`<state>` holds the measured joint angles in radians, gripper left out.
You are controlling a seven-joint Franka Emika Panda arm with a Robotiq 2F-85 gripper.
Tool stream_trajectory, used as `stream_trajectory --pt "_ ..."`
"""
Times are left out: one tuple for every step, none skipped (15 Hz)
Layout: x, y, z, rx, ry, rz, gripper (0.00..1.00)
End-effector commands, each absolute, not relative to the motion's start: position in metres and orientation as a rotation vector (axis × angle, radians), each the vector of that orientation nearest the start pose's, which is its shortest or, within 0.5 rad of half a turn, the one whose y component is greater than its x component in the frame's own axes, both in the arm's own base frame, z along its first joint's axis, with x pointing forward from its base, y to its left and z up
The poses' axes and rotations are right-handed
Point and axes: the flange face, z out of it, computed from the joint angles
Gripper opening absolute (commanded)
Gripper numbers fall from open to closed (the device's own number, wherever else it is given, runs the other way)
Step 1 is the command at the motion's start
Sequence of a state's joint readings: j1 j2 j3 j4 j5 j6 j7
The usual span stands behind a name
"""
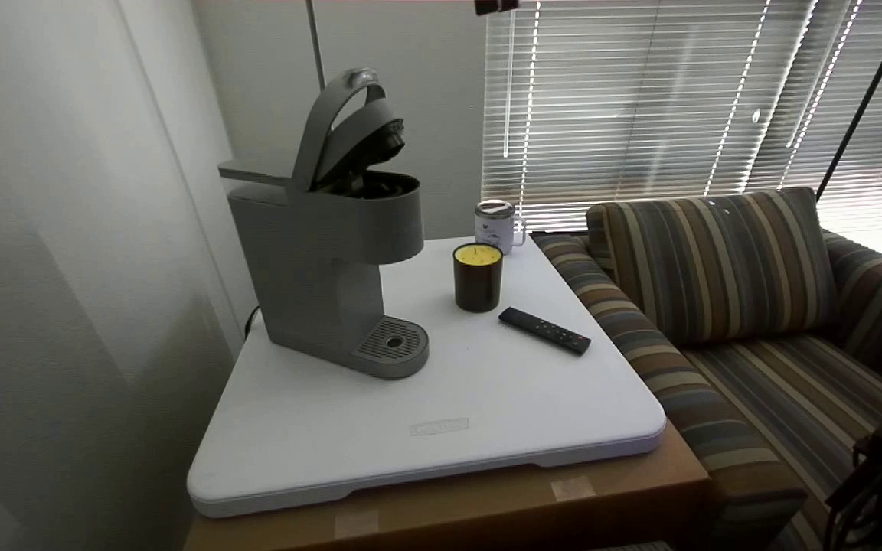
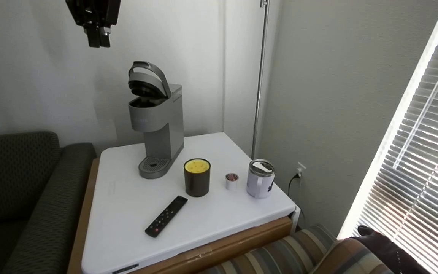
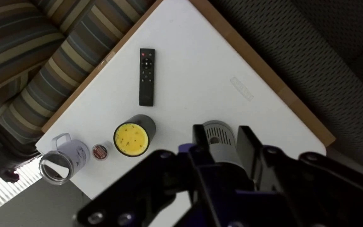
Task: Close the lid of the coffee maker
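The grey coffee maker stands upright on the white table, also seen in an exterior view. Its lid is raised and tilted back, with the dark underside showing; the lid shows in an exterior view too. My gripper hangs in the air above the lid's height, apart from it. Only a dark tip of the gripper shows at the top edge of an exterior view. In the wrist view the fingers are apart with nothing held, over the coffee maker's base plate. The lid cannot be made out there.
A dark candle jar with yellow wax, a black remote, a small pod and a lidded mug stand on the white table. A wall is behind the coffee maker. A striped sofa adjoins the table.
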<state>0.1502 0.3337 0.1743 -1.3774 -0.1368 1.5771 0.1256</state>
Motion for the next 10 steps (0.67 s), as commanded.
stream_trajectory --pt "0.655 0.193 0.511 -3.267 -0.388 0.173 0.02" --pt "0.662 0.196 0.508 -3.282 -0.386 0.163 0.01" --pt "0.670 0.199 0.502 -3.299 -0.368 0.155 0.00" --pt "0.677 0.200 0.497 -3.313 -0.348 0.148 0.00" --pt "0.683 0.201 0.493 -3.322 -0.321 0.146 0.00" --pt "0.688 0.201 0.489 -3.326 -0.299 0.149 0.00" --pt "0.694 0.201 0.487 -3.326 -0.272 0.151 0.00" --pt "0.699 0.201 0.485 -3.322 -0.249 0.144 0.00" --pt "0.703 0.201 0.485 -3.318 -0.228 0.139 0.00" --pt "0.707 0.200 0.486 -3.314 -0.203 0.133 0.00"
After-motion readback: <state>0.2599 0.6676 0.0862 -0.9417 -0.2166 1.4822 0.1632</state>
